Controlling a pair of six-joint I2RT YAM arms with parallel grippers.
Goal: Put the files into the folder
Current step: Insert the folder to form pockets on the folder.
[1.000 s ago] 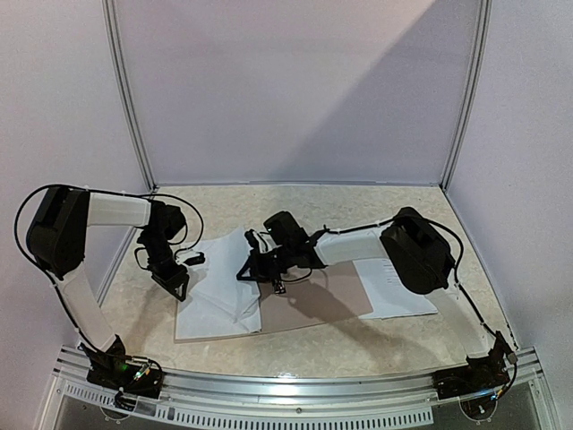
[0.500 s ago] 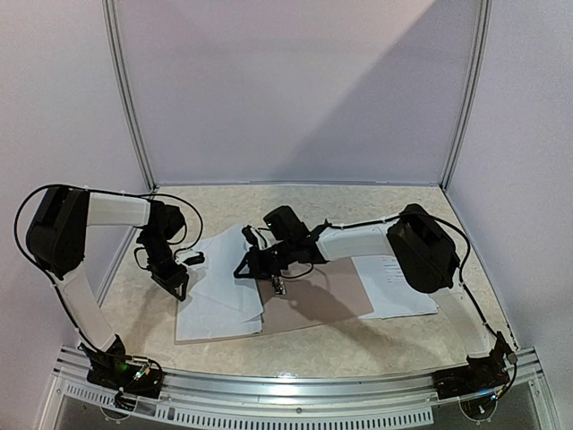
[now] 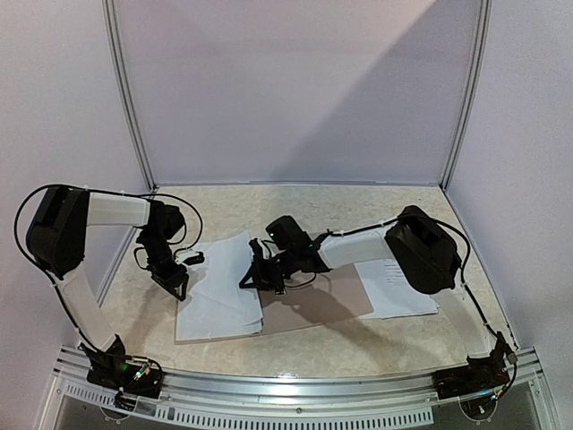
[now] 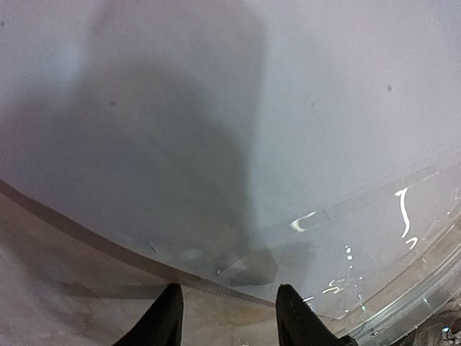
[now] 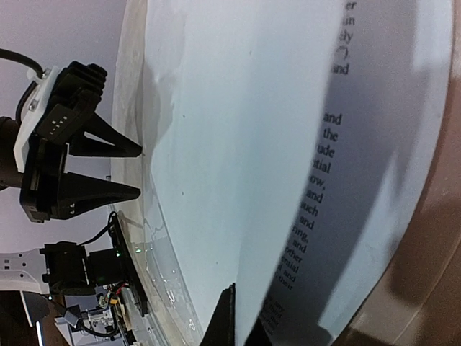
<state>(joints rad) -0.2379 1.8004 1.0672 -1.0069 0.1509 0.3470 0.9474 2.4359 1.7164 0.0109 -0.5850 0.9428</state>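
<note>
Plainly, much is hard to read: the left wrist view is a close-up of white sheets, shadow and glare, with only the tips of the left gripper (image 4: pixel 227 321) cut off at the bottom edge. They stand apart with nothing between them. From above, that left gripper (image 3: pixel 176 285) sits at the left edge of the files (image 3: pixel 215 300), which lie as a white stack on the left part of the open brown folder (image 3: pixel 327 305). The right gripper (image 3: pixel 253 271) hides where stack and folder meet. In its own view only a dark sliver of the right gripper (image 5: pixel 229 317) shows, jaws pressed together on the edge of the top blank sheet of the files (image 5: pixel 238 108), which shades printed text beneath; the folder (image 5: pixel 432 288) fills the lower right corner. A loose printed sheet (image 3: pixel 403 291) lies partly under the right arm. Bare table remains behind the papers and along the near side.
</note>
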